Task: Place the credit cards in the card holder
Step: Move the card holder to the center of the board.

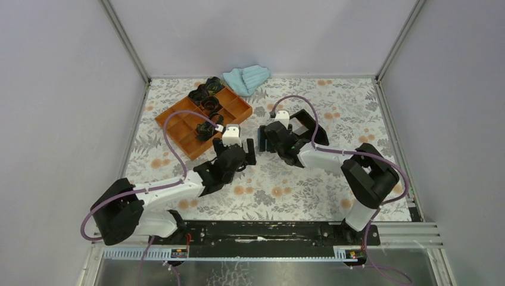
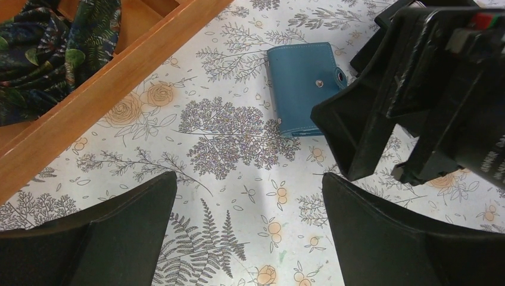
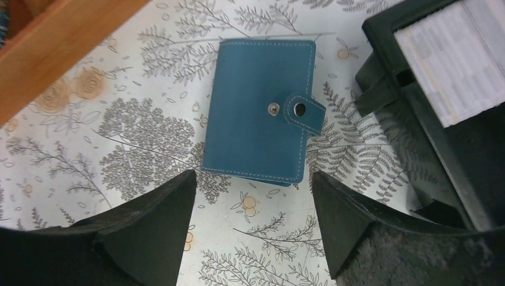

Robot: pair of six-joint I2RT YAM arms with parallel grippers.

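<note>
The card holder (image 3: 262, 110), a teal-blue case, lies folded flat on the floral tablecloth, its strap tab beside a metal stud. It also shows in the left wrist view (image 2: 301, 89). My right gripper (image 3: 250, 179) hovers open just short of its near edge, nothing between the fingers. My left gripper (image 2: 247, 179) is open too, over bare cloth a little further from the case. In the top view the two grippers (image 1: 249, 152) (image 1: 263, 138) face each other at the table's middle, hiding most of the case. The credit cards are out of view.
An open black box (image 3: 452, 65) with a pale printed sheet inside sits just right of the case. The orange compartment tray (image 1: 235, 110) holding dark patterned fabric pieces (image 1: 205, 98) is at the back left. A light blue cloth (image 1: 247, 78) lies by the back wall.
</note>
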